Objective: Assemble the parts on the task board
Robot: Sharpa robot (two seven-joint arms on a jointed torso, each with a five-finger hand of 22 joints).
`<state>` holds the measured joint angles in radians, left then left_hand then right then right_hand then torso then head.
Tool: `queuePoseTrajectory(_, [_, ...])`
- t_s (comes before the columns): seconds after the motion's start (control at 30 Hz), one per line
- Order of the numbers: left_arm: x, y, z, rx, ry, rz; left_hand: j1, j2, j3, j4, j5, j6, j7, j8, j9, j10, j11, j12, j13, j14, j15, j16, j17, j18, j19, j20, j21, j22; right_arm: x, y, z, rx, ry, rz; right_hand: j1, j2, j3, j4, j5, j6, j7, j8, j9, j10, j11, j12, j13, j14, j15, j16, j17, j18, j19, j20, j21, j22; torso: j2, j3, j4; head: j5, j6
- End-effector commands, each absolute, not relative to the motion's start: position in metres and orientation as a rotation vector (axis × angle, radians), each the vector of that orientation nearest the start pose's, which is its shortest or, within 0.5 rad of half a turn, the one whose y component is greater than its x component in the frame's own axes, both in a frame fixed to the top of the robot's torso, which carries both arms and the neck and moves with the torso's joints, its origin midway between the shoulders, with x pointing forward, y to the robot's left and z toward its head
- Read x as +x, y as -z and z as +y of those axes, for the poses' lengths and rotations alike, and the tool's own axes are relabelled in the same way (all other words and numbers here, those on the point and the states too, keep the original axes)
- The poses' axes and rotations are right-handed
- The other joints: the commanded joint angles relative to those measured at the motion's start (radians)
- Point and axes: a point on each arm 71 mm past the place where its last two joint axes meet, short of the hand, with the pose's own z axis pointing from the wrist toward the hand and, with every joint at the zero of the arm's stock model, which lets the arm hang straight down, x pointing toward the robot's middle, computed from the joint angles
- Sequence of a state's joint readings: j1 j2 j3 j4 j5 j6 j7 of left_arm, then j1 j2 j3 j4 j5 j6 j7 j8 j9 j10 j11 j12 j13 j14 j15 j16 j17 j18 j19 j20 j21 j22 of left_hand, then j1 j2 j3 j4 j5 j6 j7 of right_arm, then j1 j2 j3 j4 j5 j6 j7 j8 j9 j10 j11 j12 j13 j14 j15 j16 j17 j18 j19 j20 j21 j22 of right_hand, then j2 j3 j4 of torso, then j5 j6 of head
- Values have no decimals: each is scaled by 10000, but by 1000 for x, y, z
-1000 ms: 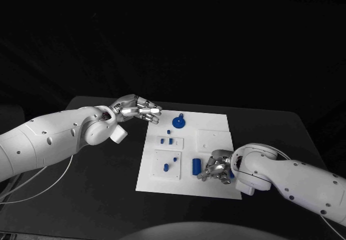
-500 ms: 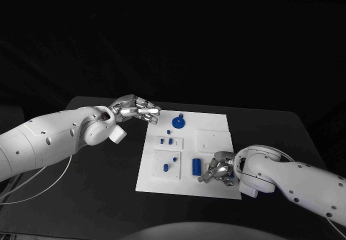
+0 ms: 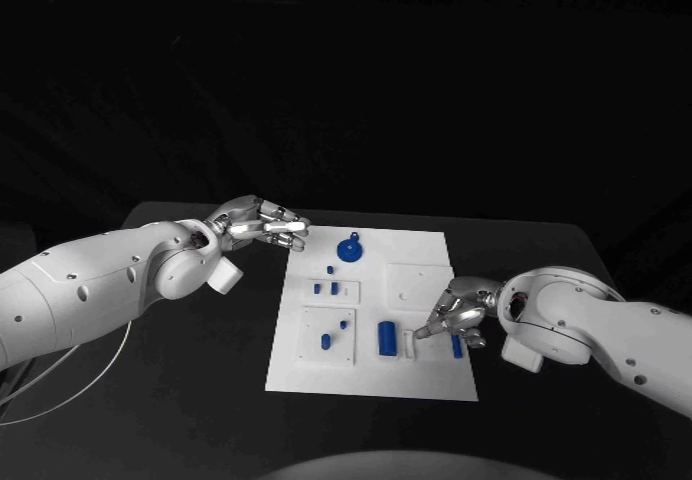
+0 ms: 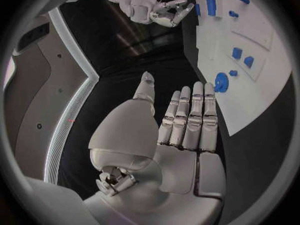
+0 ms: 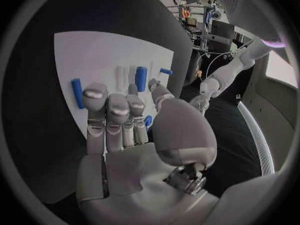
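The white task board [image 3: 418, 375] lies in the middle of the table. On it are a blue round disc with a knob [image 3: 349, 248], several small blue parts [image 3: 329, 289] and a blue cylinder [image 3: 387, 337] lying on its side. My right hand [image 3: 459, 315] hovers over the board's right edge with its fingers loosely bent and nothing in them. A blue oblong piece [image 3: 456, 345] lies just under it. The right wrist view shows this hand [image 5: 125, 125] with bent fingers above that piece [image 5: 77, 92] and the cylinder [image 5: 141, 78]. My left hand [image 3: 263, 225] is open beside the board's far left corner, near the disc [image 4: 221, 81].
The black table [image 3: 173, 330] extends left of the board under my left arm. A narrower strip of table [image 3: 562, 250] lies to the right, partly under my right arm. White raised blocks [image 3: 426, 277] stand on the board.
My right hand has moved from the board's near right area farther along its right edge, and the blue oblong piece now lies uncovered beside it. My left hand has hardly moved.
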<state>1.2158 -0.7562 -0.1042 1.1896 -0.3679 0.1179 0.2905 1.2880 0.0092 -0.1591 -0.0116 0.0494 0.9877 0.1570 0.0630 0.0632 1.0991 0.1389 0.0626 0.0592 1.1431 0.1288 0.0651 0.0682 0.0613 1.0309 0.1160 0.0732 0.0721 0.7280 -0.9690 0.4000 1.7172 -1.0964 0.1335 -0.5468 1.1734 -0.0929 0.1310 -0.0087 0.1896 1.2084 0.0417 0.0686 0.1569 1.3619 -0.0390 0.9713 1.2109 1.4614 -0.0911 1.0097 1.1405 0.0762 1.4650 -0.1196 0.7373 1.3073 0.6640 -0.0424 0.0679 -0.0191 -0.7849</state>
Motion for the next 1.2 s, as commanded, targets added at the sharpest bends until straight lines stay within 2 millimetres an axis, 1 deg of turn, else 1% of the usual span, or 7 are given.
queuePoseTrajectory(0.03, [526, 216, 243, -7297, 14444, 17864, 34, -22, 66, -11, -6, 73, -36, 35, 7, 121, -24, -15, 15, 131, -47, -21, 22, -95, 77, -56, 43, 28, 410, 254, -240, 4242, -6700, 23315, 34, 65, 136, -288, -106, 163, -43, -42, 290, 63, -63, 55, 52, 11, -57, -54, -25, -129, 563, 11, -47, 359, -5, 16, -9, -132, 45])
queuePoseTrajectory(0.27, [527, 212, 244, -7740, 14427, 16937, 146, 35, 150, -113, 171, 33, -42, 28, 2, 394, -99, -8, 20, 365, -119, -11, 64, -78, 203, -104, 96, 49, 419, 257, -275, 4777, -4821, 23345, -175, -73, 647, -487, 12, 113, -118, -43, 1508, 27, -120, -97, 3, 2, -97, -94, -72, -171, 551, -46, -170, 280, 1, 10, -7, -336, 72])
queuePoseTrajectory(0.33, [527, 211, 244, -7846, 14476, 16786, 149, 50, 154, -130, 198, 28, -44, 33, 3, 401, -102, -12, 19, 376, -124, -16, 63, -74, 230, -112, 108, 53, 419, 260, -283, 4874, -4164, 23508, -251, -101, 709, -372, -204, 85, -108, -46, 1637, -17, -115, -218, -73, -8, -102, -136, -99, -153, 547, -45, -253, 244, -4, -13, 6, -382, 71])
queuePoseTrajectory(0.47, [526, 210, 244, -7944, 14536, 16643, 154, 73, 147, -184, 218, -61, -15, 31, 2, 369, -88, -12, 19, 366, -117, -18, 55, -74, 243, -113, 107, 47, 419, 264, -293, 4802, -3016, 23640, -263, -232, 829, -176, -311, 141, -155, -43, 1971, -27, -131, -277, -135, 1, -100, -124, -84, -163, 547, -42, -276, 221, 1, -5, 1, -381, 112])
queuePoseTrajectory(0.6, [526, 210, 242, -7964, 14588, 16607, 157, 71, 140, -219, 213, -320, -48, 20, -9, 328, -84, -14, 18, 338, -109, -20, 52, -64, 248, -105, 102, 42, 416, 270, -296, 4875, -2381, 23627, -278, -371, 910, -27, -460, 208, -183, -24, 2154, -63, -138, -334, -177, -6, -100, -170, -112, -172, 540, -38, -323, 196, -11, -15, 22, -461, 99])
queuePoseTrajectory(1.0, [525, 212, 241, -7924, 14661, 16742, 137, 71, 134, -233, 182, -112, -2, 46, 3, 274, -59, -14, 18, 280, -89, -22, 48, -44, 245, -87, 95, 39, 415, 285, -298, 4322, -1198, 23664, -476, -769, 1535, 563, -1255, 136, -228, -40, 3468, -83, -154, -332, -204, 5, -102, -216, -132, -202, 543, -46, -350, 160, 5, -22, 40, -465, 36])
queuePoseTrajectory(1.2, [524, 212, 241, -7916, 14683, 16828, 117, 70, 133, -224, 156, -108, -1, 38, 1, 249, -51, -14, 18, 261, -81, -22, 47, -37, 240, -77, 90, 38, 412, 291, -290, 4205, -1278, 23636, -533, -814, 1538, 636, -1310, 112, -218, -45, 3558, -87, -148, -328, -205, 1, -100, -221, -135, -204, 541, -45, -359, 155, 10, -6, 32, -409, 14])
